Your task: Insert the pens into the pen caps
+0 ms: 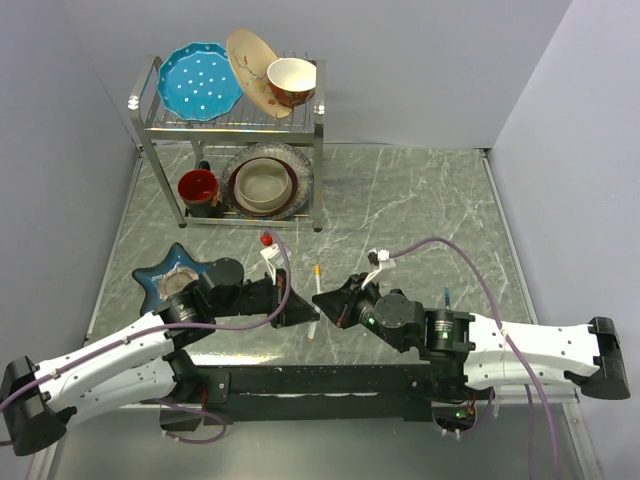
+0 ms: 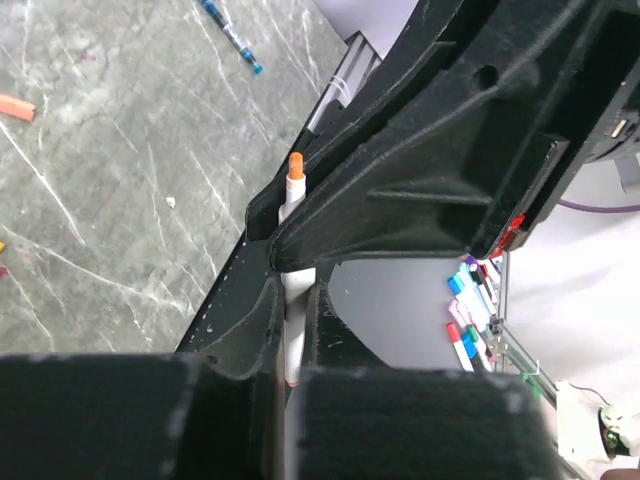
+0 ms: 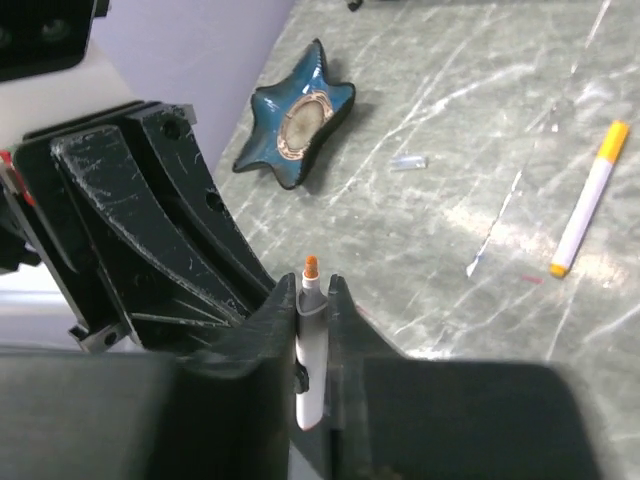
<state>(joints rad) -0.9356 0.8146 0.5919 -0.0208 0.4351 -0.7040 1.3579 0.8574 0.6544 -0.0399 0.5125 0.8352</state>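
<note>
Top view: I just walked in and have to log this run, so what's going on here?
The left gripper and right gripper are nose to nose above the table. The jaws of both are shut on a white pen with an orange tip. It looks like the same pen in both, though I can't be sure. A yellow-ended pen and a blue pen lie loose on the table.

We count three pens: one white pen (image 3: 310, 340), a second white pen (image 3: 585, 210) and one blue pen (image 2: 229, 33). We spot one loose orange cap (image 2: 15, 105). And we've one rack (image 1: 318, 170), one star dish (image 1: 149, 273) too.
</note>
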